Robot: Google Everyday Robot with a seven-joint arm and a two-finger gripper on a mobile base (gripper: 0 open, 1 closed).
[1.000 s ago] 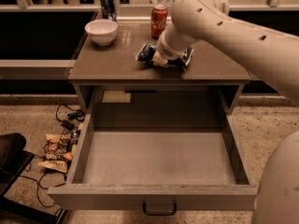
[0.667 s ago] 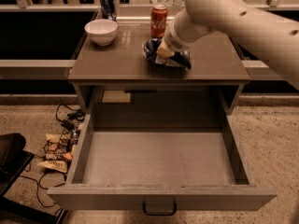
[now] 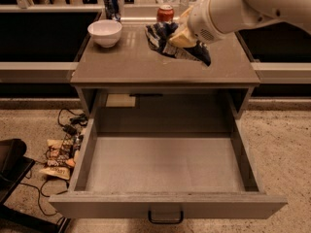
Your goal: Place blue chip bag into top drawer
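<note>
Overhead, looked down on a grey cabinet (image 3: 131,64) with its top drawer (image 3: 165,205) pulled fully out toward the viewer. Found the gripper (image 3: 181,37) over the back right of the cabinet top, clamped on the crumpled blue chip bag (image 3: 156,34), well clear of the surface. Noted a white bowl (image 3: 104,32) at back left, a red can (image 3: 165,13) behind the bag, a blue can (image 3: 111,5) behind the bowl. Spotted wrappers (image 3: 57,161) on the floor, left of the drawer.
</note>
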